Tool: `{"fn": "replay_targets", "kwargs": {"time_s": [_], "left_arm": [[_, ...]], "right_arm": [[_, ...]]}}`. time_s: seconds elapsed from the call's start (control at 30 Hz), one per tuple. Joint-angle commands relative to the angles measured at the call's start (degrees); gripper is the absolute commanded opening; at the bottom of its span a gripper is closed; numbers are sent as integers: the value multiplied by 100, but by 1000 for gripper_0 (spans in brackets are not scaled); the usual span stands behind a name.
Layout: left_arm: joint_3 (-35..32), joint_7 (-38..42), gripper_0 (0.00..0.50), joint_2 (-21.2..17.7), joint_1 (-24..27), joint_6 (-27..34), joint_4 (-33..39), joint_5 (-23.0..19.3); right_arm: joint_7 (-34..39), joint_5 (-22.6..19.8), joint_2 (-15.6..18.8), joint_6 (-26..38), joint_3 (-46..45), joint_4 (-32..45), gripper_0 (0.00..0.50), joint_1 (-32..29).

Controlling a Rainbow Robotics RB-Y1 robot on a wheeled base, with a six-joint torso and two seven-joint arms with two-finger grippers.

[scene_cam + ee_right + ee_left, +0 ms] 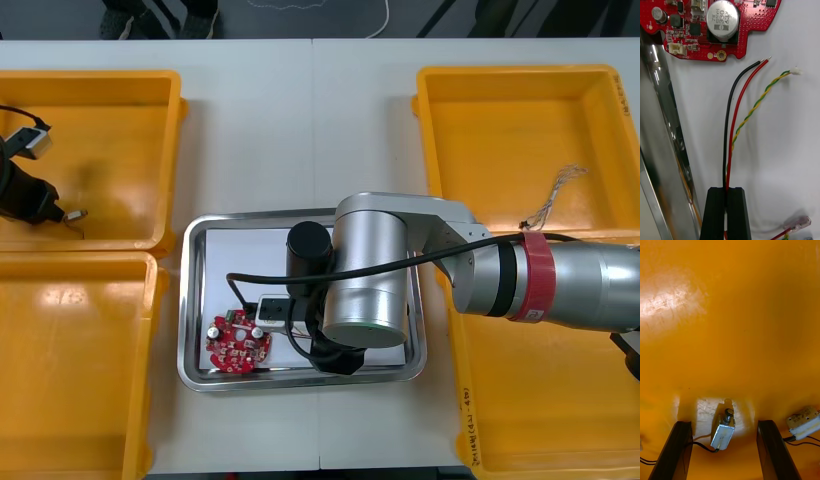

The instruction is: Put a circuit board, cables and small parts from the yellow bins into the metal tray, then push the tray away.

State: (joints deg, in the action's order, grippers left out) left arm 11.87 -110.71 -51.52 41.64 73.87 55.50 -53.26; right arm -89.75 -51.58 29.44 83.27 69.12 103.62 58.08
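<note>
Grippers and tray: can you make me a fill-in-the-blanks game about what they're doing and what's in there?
1. The right gripper is ____ on the black and red cable.
2. The left gripper is ____, with a small metal part between its fingers, inside a yellow bin.
3. The circuit board lying in the metal tray is coloured ____.
4. The twisted cable beside the black and red one is yellow and ____.
Missing words: shut, open, red, green.
</note>
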Motion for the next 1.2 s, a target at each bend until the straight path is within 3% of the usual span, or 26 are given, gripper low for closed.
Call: {"fn": "replay_targets", "kwargs": {"time_s": [0.03, 0.1, 0.13, 0.2, 0.37, 0.43, 0.47, 0.57, 0.67, 1.0, 1.2], "left_arm": [[87, -56, 498, -306, 275, -92, -57, -79], [149, -56, 500, -306, 275, -118, -92, -97], [166, -56, 498, -306, 266, -118, -101, -97], [237, -56, 497, -306, 266, -154, -118, -114], [307, -39, 489, -289, 275, -215, -127, -123], [316, -48, 386, -289, 275, -215, -127, -123], [316, -48, 211, -289, 266, -206, -127, -123], [316, -56, 72, -289, 266, -206, -127, -123], [316, -65, 0, -289, 275, -197, -127, -123], [237, 84, 0, -298, 503, -4, -127, -167], [-396, 225, 0, -298, 670, 567, -48, -123]], "right_arm": [[-113, -27, -87, -30, 75, 70, 59, 230], [-95, -1, -52, -30, 66, 132, 322, 222], [-95, 26, -43, -30, 75, 149, 361, 230], [-69, 43, -43, -30, 66, 158, 490, 230], [-52, 34, -43, -21, 40, 211, 500, 239], [-43, 34, -34, -12, 5, 246, 500, 239], [-34, 26, -34, 23, -30, 281, 500, 248], [-8, -54, -8, 137, -180, 334, 500, 274], [10, -229, -8, 374, -443, 413, 500, 301], [89, -1117, 177, 1060, -1603, 527, 500, 433], [115, -1442, 537, 1192, -2060, 527, 500, 652]]}}
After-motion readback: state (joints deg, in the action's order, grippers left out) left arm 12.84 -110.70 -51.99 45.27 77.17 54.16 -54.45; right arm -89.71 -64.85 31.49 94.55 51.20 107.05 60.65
